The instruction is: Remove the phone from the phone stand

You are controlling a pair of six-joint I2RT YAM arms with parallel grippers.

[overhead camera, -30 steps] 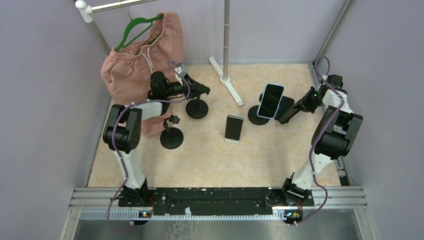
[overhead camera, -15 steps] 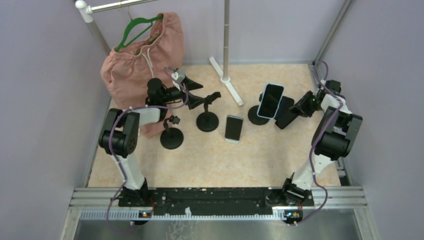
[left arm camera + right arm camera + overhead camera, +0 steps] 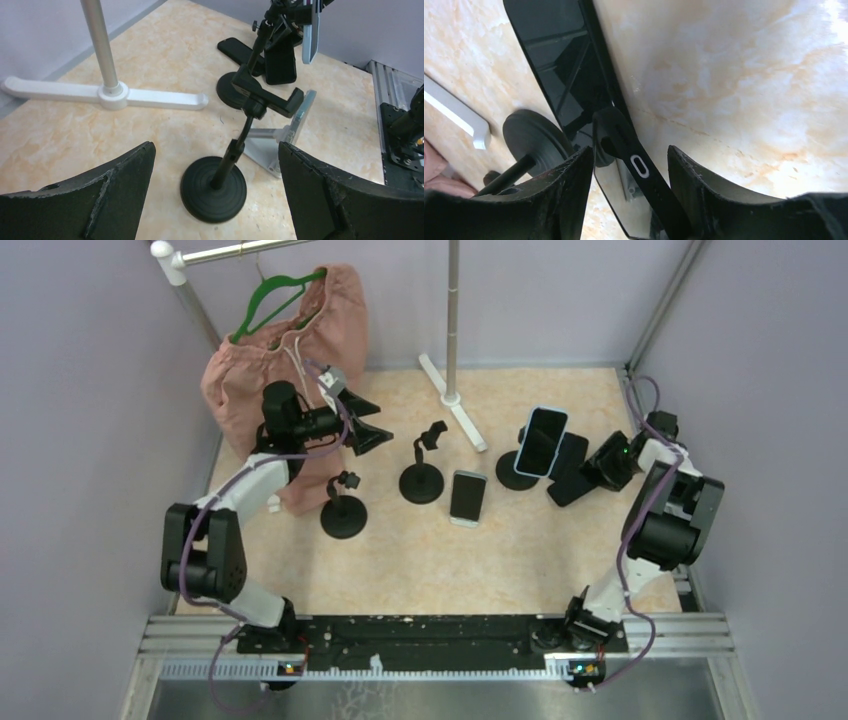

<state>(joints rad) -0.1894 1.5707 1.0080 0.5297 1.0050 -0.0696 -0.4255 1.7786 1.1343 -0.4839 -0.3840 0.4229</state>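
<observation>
**Left claw** [image 3: 378, 426]: fingers spread wide with nothing between them, hanging above the counter [image 3: 420, 570] just left of the empty phone stand [image 3: 421, 483].

**Right claw** [image 3: 629, 152]: fingers parted and not clamped. The end of a dark phone [image 3: 567, 472] sits in the gap, close to one finger; whether it touches cannot be told.

**Task objects:**
- The dark phone lies low on the counter, just beside the round base of the loaded stand [image 3: 512, 476].
- The loaded stand carries a blue-cased phone [image 3: 541, 440], upright, with its screen dark.
- The empty phone stand has a round black base, a thin bent stem and a clamp at the top that grips nothing.

**Top view:** both arms, a smaller black stand [image 3: 343, 512] near the left arm, and a silver phone [image 3: 468, 495] between the empty phone stand and the loaded stand.

**Left wrist view:** the silver phone leans tilted on a white prop [image 3: 265, 145]. The white rack foot [image 3: 150, 98] lies beyond the empty phone stand.

**Right wrist view only:** an oval port in the dark end between the fingers, and a glossy black screen flat on the counter beyond it. Whether these are one handset or two cannot be told.
</observation>
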